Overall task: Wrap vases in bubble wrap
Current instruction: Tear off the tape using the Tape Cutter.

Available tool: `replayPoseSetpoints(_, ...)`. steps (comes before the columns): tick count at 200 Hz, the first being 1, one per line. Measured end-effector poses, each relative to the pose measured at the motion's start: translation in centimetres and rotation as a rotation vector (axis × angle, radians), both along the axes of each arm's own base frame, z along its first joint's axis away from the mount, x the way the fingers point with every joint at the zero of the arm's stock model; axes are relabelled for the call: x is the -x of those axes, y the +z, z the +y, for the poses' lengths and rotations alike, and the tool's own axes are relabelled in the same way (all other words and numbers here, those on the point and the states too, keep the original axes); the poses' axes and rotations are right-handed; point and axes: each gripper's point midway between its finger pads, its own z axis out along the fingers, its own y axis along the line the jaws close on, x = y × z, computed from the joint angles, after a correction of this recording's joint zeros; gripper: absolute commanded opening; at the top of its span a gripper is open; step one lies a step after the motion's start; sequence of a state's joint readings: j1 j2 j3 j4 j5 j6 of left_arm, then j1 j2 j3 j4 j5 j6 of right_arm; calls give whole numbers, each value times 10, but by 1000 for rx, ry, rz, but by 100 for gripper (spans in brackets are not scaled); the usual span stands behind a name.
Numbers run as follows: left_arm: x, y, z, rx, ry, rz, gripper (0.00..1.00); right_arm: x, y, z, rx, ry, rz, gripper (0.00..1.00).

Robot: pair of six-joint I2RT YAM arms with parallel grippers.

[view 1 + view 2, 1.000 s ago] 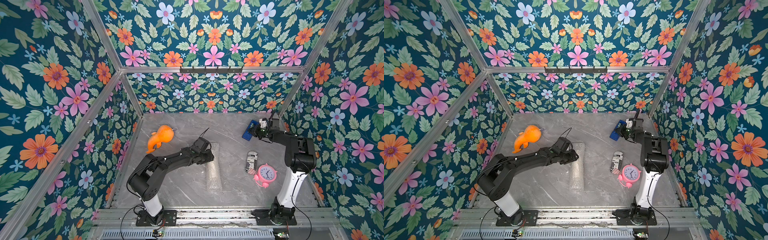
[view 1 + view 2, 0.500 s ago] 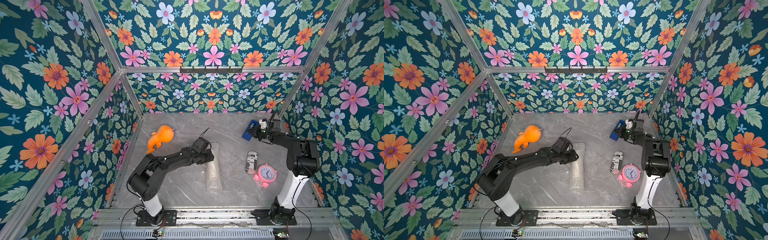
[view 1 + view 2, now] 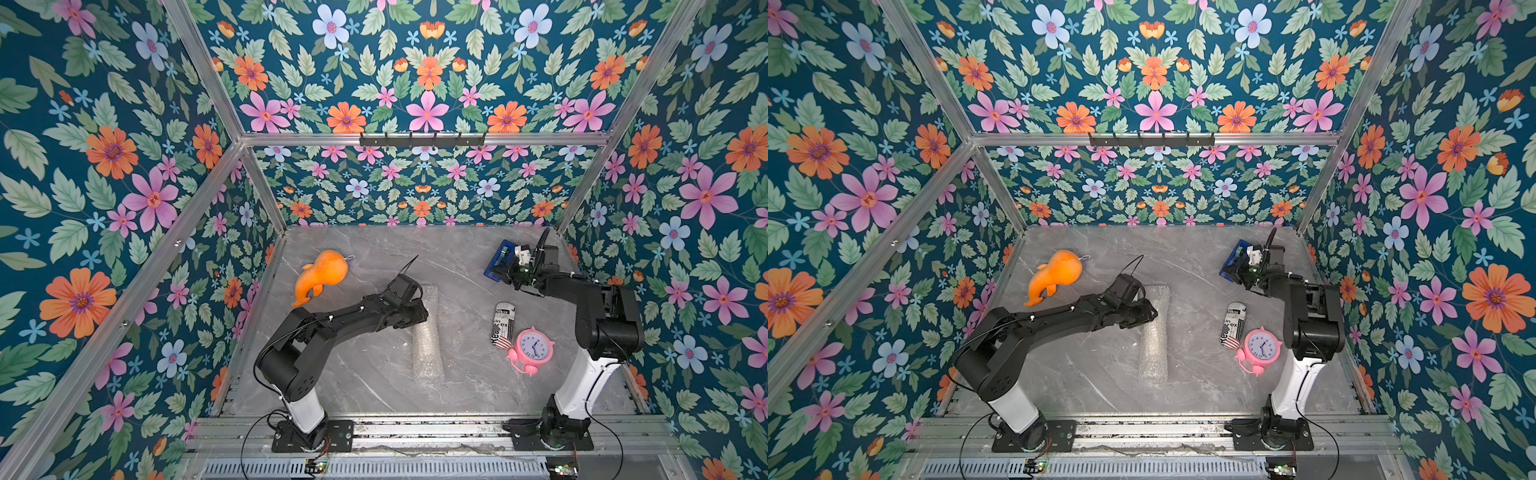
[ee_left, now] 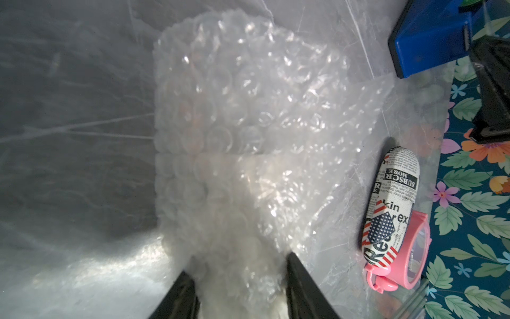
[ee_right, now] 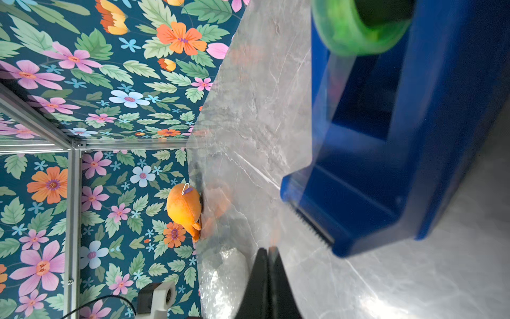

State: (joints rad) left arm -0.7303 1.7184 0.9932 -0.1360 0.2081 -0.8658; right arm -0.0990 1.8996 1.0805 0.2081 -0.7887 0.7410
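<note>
The bubble wrap [image 3: 427, 336] lies rolled into a long tube in the middle of the table, seen in both top views [image 3: 1155, 336]. My left gripper [image 3: 419, 312] is part open across the roll's far half. In the left wrist view its black fingers [image 4: 296, 276] press both sides of the bubble wrap [image 4: 234, 124]. A pale off-white shape, the vase [image 4: 242, 290], shows dimly through the film between them. My right gripper [image 3: 505, 272] is at the blue tape dispenser [image 3: 500, 261]. The right gripper [image 5: 267, 250] is shut on a strip of clear tape [image 5: 277, 218] running from the dispenser's blade.
An orange plush toy [image 3: 320, 276] lies at the back left. A newspaper-print case [image 3: 503, 324] and a pink alarm clock [image 3: 532, 349] sit right of the roll. The dispenser [image 5: 386, 165] holds a green tape roll [image 5: 358, 33]. Floral walls close three sides.
The right gripper has drawn slightly away from the dispenser toward the table's middle, and its elbow has shifted right. The left arm and the roll have not moved.
</note>
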Motion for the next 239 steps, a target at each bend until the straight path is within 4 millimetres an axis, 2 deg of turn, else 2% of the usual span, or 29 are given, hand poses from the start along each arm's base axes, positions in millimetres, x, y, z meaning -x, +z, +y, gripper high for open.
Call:
replayPoseSetpoints(35,0,0,0,2,0,-2,47,7,0,10,-5,13,0,0)
replayPoseSetpoints(68,0,0,0,4,0,-3,47,10,-7,9,0,1,3,0)
replayPoseSetpoints(124,0,0,0,10,0,-8,47,17,-26,5,6,-39,45,0)
replayPoseSetpoints(191,0,0,0,12,3,-9,47,7,-54,-10,74,-124,118,0)
replayPoseSetpoints(210,0,0,0,13,3,-9,47,17,-74,-12,88,-139,213,0)
replayPoseSetpoints(239,0,0,0,13,3,-9,47,10,-77,-11,76,-138,224,0)
